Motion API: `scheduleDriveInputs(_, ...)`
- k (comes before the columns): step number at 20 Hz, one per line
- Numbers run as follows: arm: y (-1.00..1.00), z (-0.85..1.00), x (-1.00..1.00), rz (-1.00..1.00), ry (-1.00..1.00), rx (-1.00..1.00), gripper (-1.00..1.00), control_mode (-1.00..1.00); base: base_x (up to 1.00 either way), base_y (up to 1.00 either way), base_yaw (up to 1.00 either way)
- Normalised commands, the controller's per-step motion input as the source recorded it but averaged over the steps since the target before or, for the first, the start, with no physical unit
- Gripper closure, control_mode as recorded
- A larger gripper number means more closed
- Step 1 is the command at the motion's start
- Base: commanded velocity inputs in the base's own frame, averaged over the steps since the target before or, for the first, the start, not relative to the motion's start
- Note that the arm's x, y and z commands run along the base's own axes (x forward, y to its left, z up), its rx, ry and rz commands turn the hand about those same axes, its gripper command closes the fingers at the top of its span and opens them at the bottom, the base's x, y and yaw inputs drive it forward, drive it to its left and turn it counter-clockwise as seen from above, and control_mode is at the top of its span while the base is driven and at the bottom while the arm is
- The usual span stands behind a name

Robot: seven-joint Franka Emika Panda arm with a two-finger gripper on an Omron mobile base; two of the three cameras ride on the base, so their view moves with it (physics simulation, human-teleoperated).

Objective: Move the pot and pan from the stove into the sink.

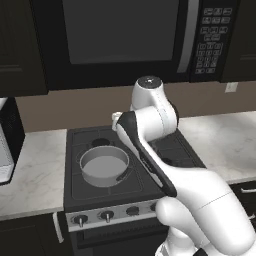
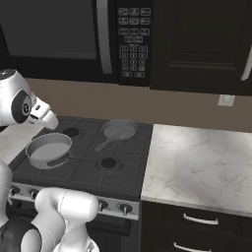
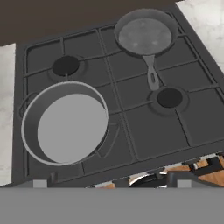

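The pot (image 1: pixel 104 165) (image 2: pixel 48 149) (image 3: pixel 65 122), wide, grey and straight-walled, stands on the front left burner of the black stove (image 1: pixel 75 187) (image 2: pixel 88 173) (image 3: pixel 144 131). The pan (image 2: pixel 119 130) (image 3: pixel 145 35), small and shallow, rests on the back right burner with its thin handle pointing toward the stove's middle. In the left base view the arm hides the pan. My gripper (image 3: pixel 111 183) hangs well above the stove's front edge, open, with nothing between its wide-set tips. The sink is out of view.
A dark microwave (image 1: pixel 120 35) (image 2: pixel 49 29) hangs low over the stove. Marble counter runs to the right (image 2: pixel 197 162) and left (image 1: pixel 30 170). A boxy appliance (image 1: pixel 6 145) stands at the far left. Knobs (image 1: pixel 106 216) line the stove's front strip.
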Motion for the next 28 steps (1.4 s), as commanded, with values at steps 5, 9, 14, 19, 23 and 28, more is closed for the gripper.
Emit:
scheduleDriveInputs(5,0.24,-0.13,0.0,-0.15,0.0,0.04,-1.0,-1.0,0.0,0.0,0.0)
scheduleDriveInputs(9,0.0,-0.03,0.0,0.0,0.0,0.0,-1.0,-1.0,0.0,0.0,0.0)
scheduleDriveInputs(14,0.0,-0.36,0.0,0.0,0.01,0.05,-1.0,-1.0,0.0,0.0,0.0)
scheduleDriveInputs(19,0.0,-0.49,0.0,-0.01,0.02,0.08,-1.0,-1.0,0.0,0.0,0.0)
scheduleDriveInputs(23,0.0,-0.51,0.0,-0.02,0.02,0.06,-1.0,-1.0,0.0,0.0,0.0)
scheduleDriveInputs(28,-0.02,-0.52,0.01,-0.05,0.01,0.02,-1.0,-1.0,0.0,0.0,0.0)
